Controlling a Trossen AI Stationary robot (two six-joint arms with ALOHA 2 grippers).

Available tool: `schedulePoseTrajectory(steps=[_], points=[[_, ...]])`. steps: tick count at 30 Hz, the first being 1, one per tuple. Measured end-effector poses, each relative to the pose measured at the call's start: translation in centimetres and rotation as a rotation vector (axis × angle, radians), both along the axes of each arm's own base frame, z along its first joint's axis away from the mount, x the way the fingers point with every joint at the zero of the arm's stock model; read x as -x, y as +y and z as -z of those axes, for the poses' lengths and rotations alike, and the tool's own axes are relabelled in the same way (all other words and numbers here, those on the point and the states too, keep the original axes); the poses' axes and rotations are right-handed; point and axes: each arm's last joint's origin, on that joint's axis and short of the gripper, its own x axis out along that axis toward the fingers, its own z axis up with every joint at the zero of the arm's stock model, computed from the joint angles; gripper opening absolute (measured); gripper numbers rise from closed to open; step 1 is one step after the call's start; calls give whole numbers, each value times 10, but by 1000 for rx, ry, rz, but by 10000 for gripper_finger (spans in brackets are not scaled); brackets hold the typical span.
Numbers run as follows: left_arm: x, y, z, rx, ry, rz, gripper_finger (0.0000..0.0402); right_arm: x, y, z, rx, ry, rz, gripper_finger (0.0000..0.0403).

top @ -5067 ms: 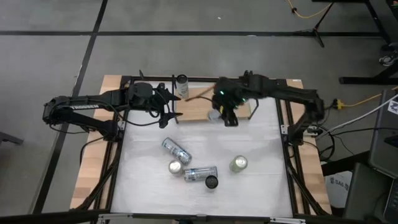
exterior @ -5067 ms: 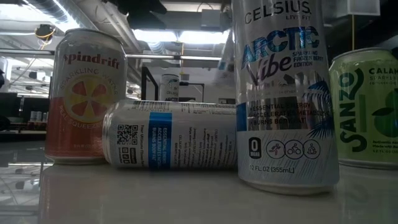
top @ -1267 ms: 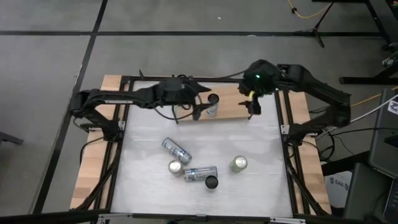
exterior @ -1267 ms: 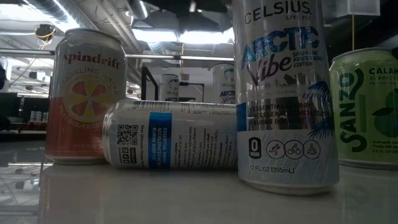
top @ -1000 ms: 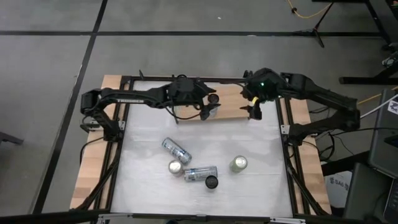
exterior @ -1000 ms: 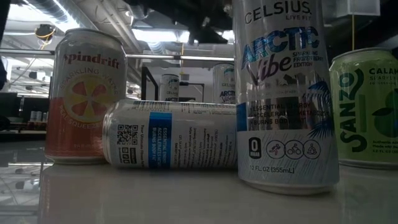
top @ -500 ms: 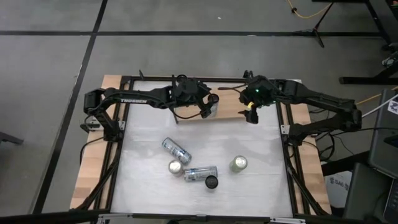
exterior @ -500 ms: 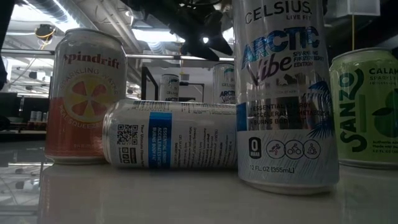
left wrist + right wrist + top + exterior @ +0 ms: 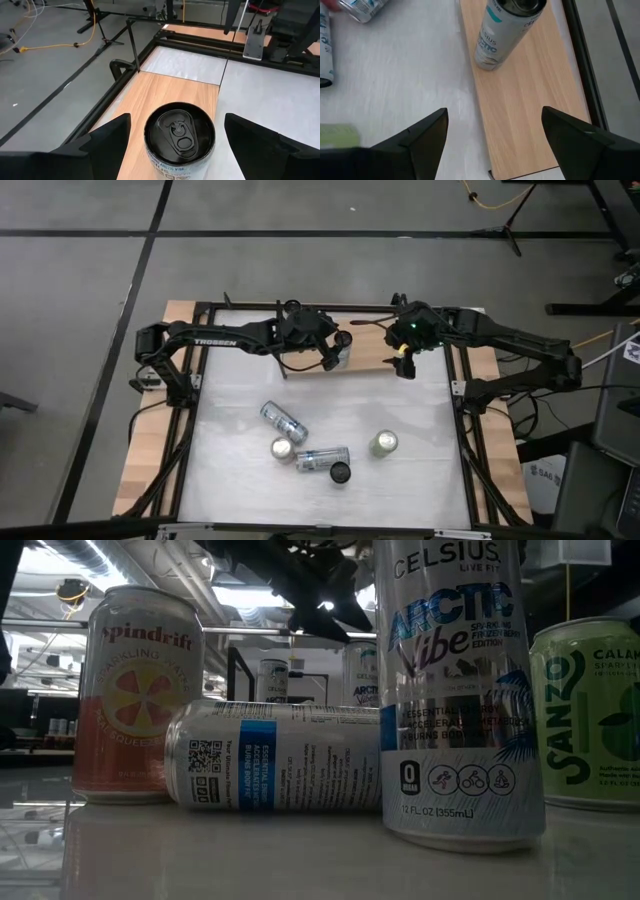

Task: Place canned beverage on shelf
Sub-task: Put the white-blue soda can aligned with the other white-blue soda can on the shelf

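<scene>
From above, the shelf lies along the far edge of the white counter, a light-wood board between the two arms. Two cans stand upright on the shelf, one at its left end and one near its middle. The left claw hangs right over the middle one, and the right claw hovers over the shelf's right end, apart from the cans. Nearer the front of the counter sit five more cans in a loose group: a lying can, an orange can standing, another lying can, a black-topped can and a green can off to the right.

At counter height, the orange can stands at left, a lying can touches it, a tall silver-blue can stands in front, and the green can shows at right. Behind them the two cans on the shelf peek through, with a dark arm above them.

From the left wrist, the middle can stands upright on the shelf, its black top facing up, between the two fingers of the left claw, which are spread wide and clear of its sides.

From the right wrist, the right claw is spread wide and holds nothing, above the shelf; a can stands farther along the board.
</scene>
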Motion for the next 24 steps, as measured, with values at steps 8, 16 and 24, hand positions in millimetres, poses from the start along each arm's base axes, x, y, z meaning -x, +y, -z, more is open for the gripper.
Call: schedulePoseTrajectory(steps=[8,16,24], points=[[-4,1,16,31,53,-9,315,0,0,0,0,1,-1,312],[-15,3,39,56,96,9,315,0,0,0,0,1,0,312],[-20,4,46,49,96,-1,310,0,0,0,0,1,0,312]])
